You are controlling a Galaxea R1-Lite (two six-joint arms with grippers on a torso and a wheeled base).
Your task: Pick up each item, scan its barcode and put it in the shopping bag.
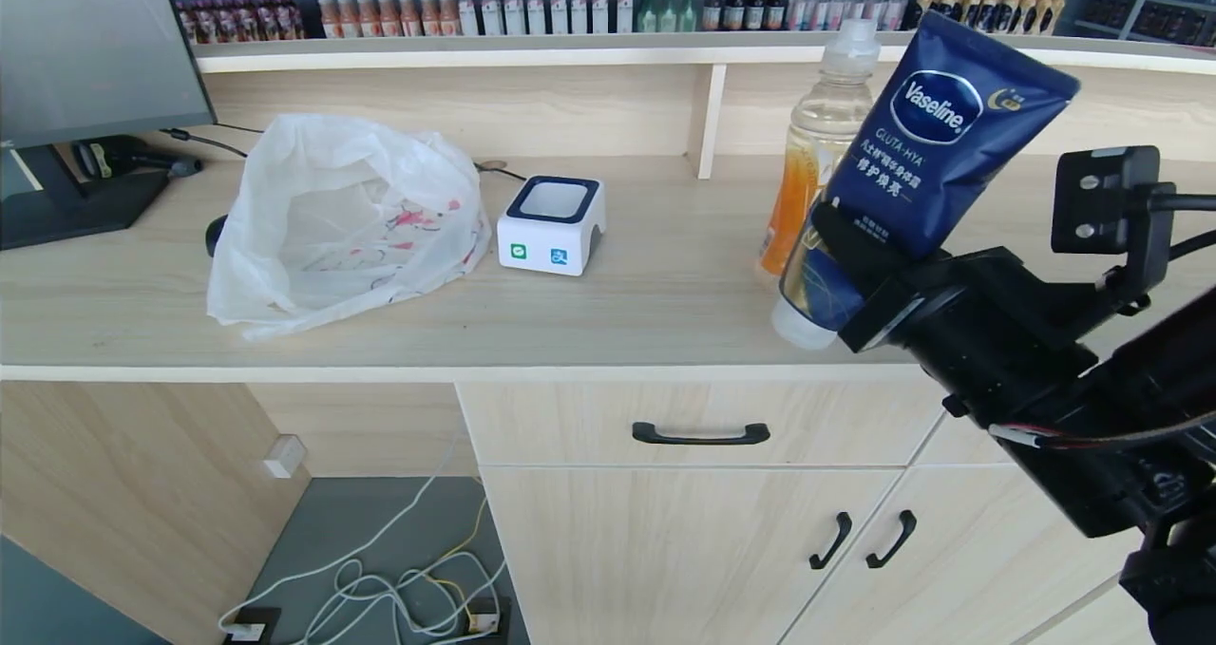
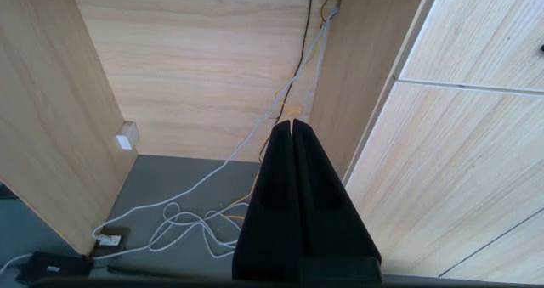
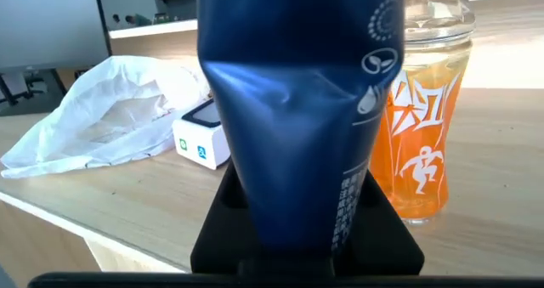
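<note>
My right gripper (image 1: 860,270) is shut on a dark blue lotion tube (image 1: 936,142) and holds it cap-down and tilted above the counter's right front edge; the tube (image 3: 293,110) rises between the black fingers (image 3: 223,224). Just behind it an orange drink bottle (image 1: 817,151) stands upright on the counter, the same bottle (image 3: 425,127) appearing beside the tube. A white barcode scanner box (image 1: 553,223) sits mid-counter, and an open white shopping bag (image 1: 342,222) lies to its left. My left gripper (image 2: 293,131) is shut, empty, low beside the cabinet, under the counter.
A monitor on a black stand (image 1: 76,94) occupies the counter's far left corner. A raised back shelf (image 1: 608,51) carries several bottles. Drawers with black handles (image 1: 701,433) sit below the counter, and cables (image 1: 399,588) lie on the floor. Bare counter lies between scanner and bottle.
</note>
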